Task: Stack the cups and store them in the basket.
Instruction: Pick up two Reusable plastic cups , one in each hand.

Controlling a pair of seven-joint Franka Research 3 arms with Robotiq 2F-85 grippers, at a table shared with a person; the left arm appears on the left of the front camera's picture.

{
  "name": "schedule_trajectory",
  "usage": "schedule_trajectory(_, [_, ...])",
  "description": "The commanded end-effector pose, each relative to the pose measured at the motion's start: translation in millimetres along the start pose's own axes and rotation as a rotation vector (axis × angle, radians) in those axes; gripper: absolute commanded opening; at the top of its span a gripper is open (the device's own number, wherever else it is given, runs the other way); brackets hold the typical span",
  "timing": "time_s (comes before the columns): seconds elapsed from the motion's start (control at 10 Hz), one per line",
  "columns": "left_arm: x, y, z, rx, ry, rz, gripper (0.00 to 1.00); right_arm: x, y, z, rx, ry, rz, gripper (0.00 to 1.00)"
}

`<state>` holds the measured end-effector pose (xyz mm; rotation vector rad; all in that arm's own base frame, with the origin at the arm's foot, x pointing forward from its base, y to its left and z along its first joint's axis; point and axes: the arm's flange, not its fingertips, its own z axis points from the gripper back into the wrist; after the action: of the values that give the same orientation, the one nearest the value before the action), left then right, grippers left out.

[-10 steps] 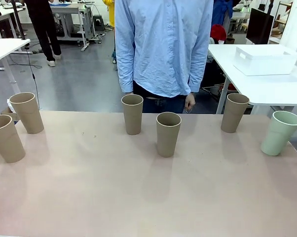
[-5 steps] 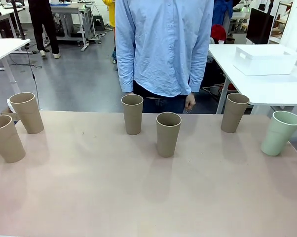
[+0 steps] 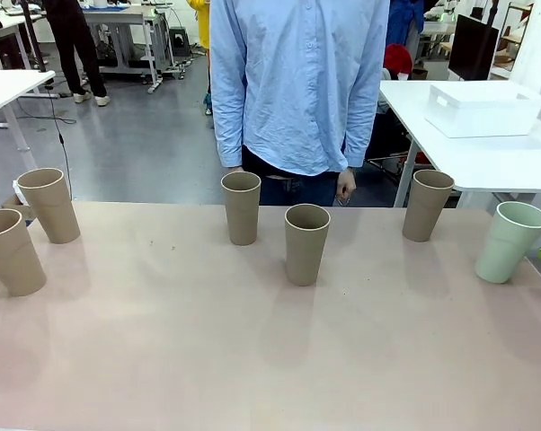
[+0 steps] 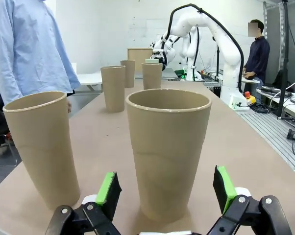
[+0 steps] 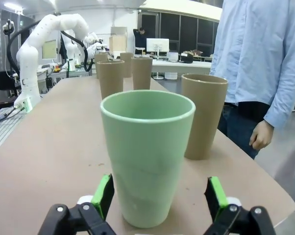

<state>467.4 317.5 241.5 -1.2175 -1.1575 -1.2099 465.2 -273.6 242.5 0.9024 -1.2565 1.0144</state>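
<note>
Left gripper (image 4: 166,192) gaping wide before a tall tan-brown matte tumbler (image 4: 168,142), no contact, right gripper (image 5: 160,197) equally released, facing the pale mint-green tumbler (image 5: 147,156)

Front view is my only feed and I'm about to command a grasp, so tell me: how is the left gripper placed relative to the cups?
Observer: The left gripper is open, jaws standing either side of a tall tan-brown matte tumbler without touching it.
Operator: Which tumbler is that?
Observer: Of the pair at the left end, the one nearer the robot. The second tan-brown tumbler stands beside it, towards the person.
Operator: And the right gripper?
Observer: The right gripper is open as well, with the pale mint-green tumbler straight ahead between its jaws, not yet gripped.
</note>
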Motion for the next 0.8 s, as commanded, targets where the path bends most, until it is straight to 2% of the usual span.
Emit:
schedule_trajectory(0.0, [-1,-3,-12,0.031,0.009,-0.024,1.00,1,-3,-11,-0.015,0.034,0.050,1.00])
schedule_trajectory(0.1, [-1,-3,-16,0.015,0.008,0.007,1.00,3,-5,-11,0.035,0.034,0.033,1.00])
schedule_trajectory(0.2, [-2,2,-4,0.002,0.003,-0.001,1.00,-1,-2,-2,-0.003,0.015,0.008,1.00])
schedule_trajectory(0.4, [-2,2,-4,0.002,0.003,-0.001,1.00,-1,-2,-2,-0.003,0.015,0.008,1.00])
schedule_trajectory(0.7, [-12,5,-21,-0.008,0.013,0.005,1.00,-3,-1,-9,-0.007,0.020,0.026,1.00])
